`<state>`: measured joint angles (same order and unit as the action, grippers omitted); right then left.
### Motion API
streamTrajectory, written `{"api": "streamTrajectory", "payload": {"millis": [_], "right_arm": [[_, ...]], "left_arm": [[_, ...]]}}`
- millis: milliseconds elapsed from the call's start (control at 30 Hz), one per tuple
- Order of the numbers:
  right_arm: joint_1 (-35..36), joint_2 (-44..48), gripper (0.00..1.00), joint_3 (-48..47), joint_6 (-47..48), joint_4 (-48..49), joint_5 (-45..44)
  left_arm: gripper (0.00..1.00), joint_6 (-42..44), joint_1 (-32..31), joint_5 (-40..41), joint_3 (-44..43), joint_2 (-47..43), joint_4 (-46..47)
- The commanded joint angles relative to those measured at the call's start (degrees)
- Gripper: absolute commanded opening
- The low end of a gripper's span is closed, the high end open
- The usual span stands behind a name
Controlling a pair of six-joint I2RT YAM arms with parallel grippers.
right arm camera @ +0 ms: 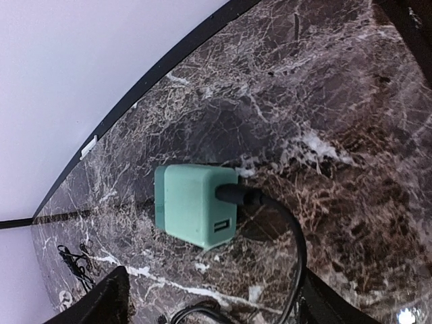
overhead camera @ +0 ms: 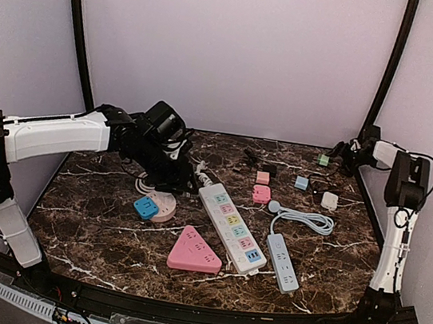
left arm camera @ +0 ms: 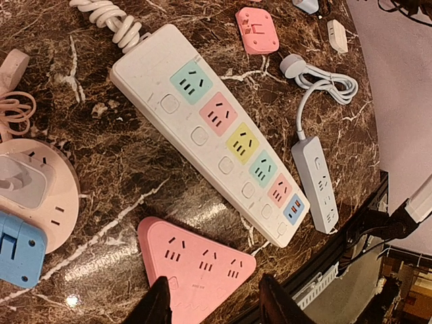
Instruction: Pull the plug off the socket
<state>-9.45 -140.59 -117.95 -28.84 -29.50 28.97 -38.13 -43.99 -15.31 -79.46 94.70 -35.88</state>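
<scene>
A blue plug (overhead camera: 145, 207) sits in the edge of a round pink socket (overhead camera: 163, 205) left of centre. In the left wrist view the blue plug (left arm camera: 20, 250) is at the lower left, on the round socket (left arm camera: 57, 202), which also carries a white block. My left gripper (overhead camera: 176, 174) hovers just behind the socket. It is open and empty (left arm camera: 217, 307), its fingertips over a pink triangular strip (left arm camera: 196, 260). My right gripper (overhead camera: 346, 158) is at the back right corner, open (right arm camera: 212, 304) over a green charger cube (right arm camera: 196, 206) with a black cable plugged in.
A long white power strip (overhead camera: 232, 222) with coloured outlets lies in the middle, the pink triangular strip (overhead camera: 194, 250) in front of it. A small white strip (overhead camera: 281, 261) with coiled cord lies to the right. Pink (overhead camera: 261, 193), blue (overhead camera: 301, 183) and white (overhead camera: 330, 200) adapters lie behind.
</scene>
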Motion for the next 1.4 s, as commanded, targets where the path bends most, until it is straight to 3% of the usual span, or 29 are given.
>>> {"api": "streamTrajectory", "payload": {"millis": [0,67,400,667,1033,1200,1367], "right_arm": [[0.23,9.51,0.83,5.29,1.88,1.92,-4.90],[0.74,11.90,0.92,7.34,2.84,1.62,-7.04],[8.88,26.61,0.93,25.57,4.50,7.78,-10.18],[27.04,35.18,0.88,35.91,7.77,11.35,-12.74],[49.96,32.14,0.83,29.46,15.80,9.08,-18.86],[58.20,26.38,0.83,21.75,19.32,6.92,-21.19],[61.88,18.90,0.81,13.11,19.49,3.22,-21.85]], "left_arm": [[0.44,1.24,1.86,1.75,-0.57,-1.62,-0.87],[0.44,1.32,2.60,2.43,-0.44,-1.88,-1.19],[0.45,1.30,5.91,7.78,2.76,-2.71,-1.60],[0.47,-5.26,10.66,8.08,13.81,-9.32,4.32],[0.48,-12.80,20.71,-3.07,31.40,-16.73,16.70],[0.48,-17.84,23.37,-9.93,38.40,-18.08,28.06],[0.49,-24.00,24.19,-14.05,46.36,-17.49,41.23]]}}
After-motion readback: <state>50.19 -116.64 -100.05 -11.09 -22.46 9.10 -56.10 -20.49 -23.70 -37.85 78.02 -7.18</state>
